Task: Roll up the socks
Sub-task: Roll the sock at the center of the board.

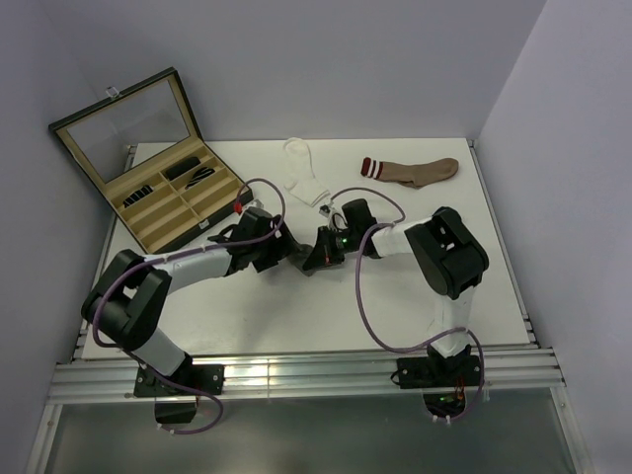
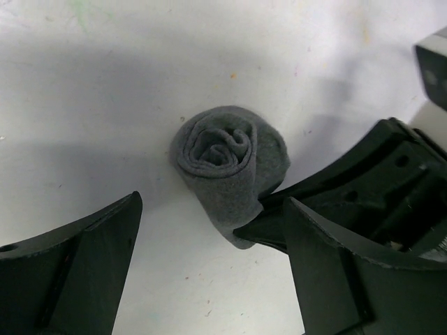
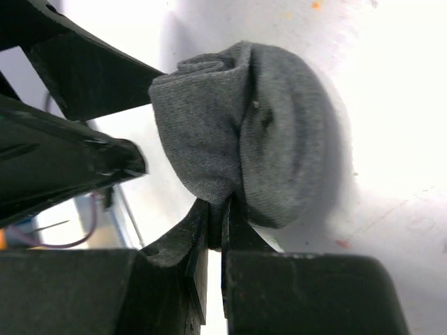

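One grey sock roll (image 2: 230,157) sits on the table (image 2: 84,105), my right gripper (image 3: 216,213) pinching its tail, my left gripper (image 2: 211,209) spread wide close by; I'd hold the tail taut so nothing unwinds.

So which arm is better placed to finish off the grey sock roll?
Right, probably: the right gripper is shut on the loose end of the grey sock roll, while the left gripper stands open, gripping nothing.
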